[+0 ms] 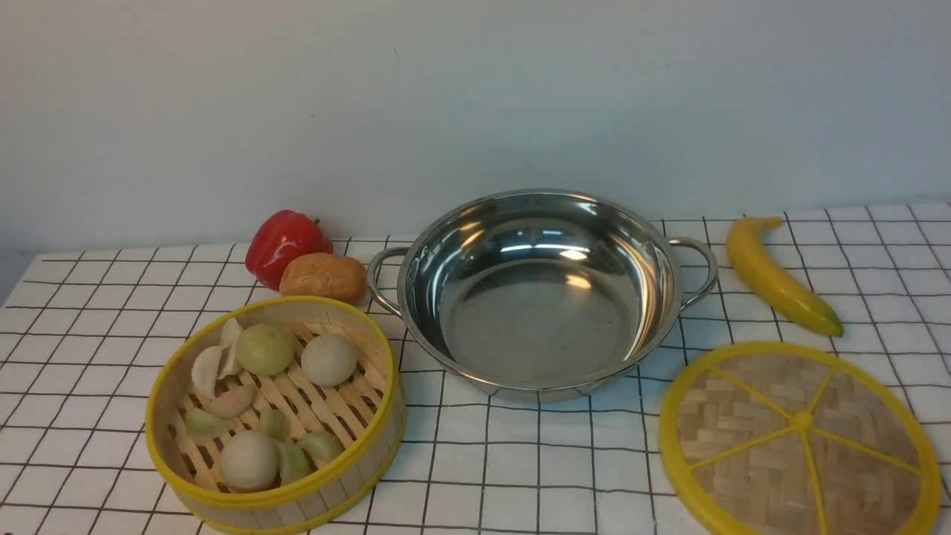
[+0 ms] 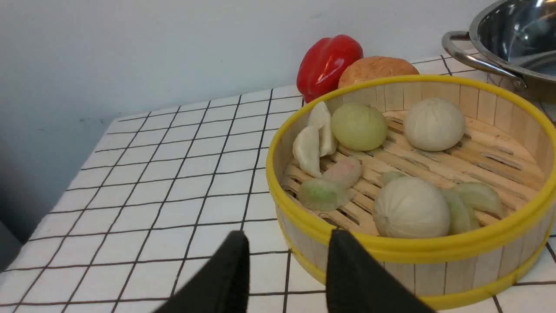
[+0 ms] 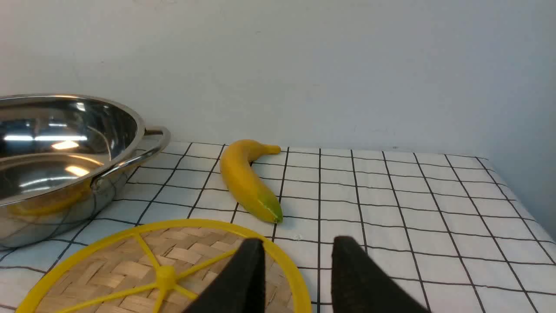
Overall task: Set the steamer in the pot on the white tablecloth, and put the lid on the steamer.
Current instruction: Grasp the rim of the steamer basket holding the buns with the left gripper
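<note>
On the white tablecloth [image 1: 520, 461], the steamer [image 1: 349, 484] is set at lower left, the empty pot [image 1: 539, 319] at centre and the lid [image 1: 758, 416] at lower right. The left gripper [image 2: 290, 243] is held parted and empty beside the steamer's wall. The right gripper [image 3: 299, 245] is held likewise over the lid's rim, presumably ready for grasping.

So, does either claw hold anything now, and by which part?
Nothing is held. The left claw stands open beside the steamer, and the right claw stands open by the lid; neither grips anything.
</note>
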Controlling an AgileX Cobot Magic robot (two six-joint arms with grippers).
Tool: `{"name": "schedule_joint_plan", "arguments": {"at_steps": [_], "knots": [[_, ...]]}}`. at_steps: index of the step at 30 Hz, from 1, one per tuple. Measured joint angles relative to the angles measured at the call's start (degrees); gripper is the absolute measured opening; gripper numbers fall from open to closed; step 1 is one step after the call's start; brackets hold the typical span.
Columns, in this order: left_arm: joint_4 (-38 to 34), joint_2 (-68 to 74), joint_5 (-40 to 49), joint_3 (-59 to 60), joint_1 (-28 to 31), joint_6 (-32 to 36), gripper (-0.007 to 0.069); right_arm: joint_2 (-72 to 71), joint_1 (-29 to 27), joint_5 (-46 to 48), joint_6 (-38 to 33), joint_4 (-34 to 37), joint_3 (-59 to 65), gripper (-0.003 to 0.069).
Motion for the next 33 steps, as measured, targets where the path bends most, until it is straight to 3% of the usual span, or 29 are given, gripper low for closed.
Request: {"name": "schedule_joint_plan", "arguments": {"at_steps": [26, 33], "knots": [[0.0, 0.0, 0.0, 0.0, 0.0, 0.0, 0.0243, 0.0, 0.0, 0.0, 0.0, 0.0, 0.0, 0.0243], [3.5, 0.0, 0.0, 0.0, 0.0, 0.5, 0.0243, 0.0, 0.0, 0.0, 0.0, 0.0, 0.0, 0.0243]]}}
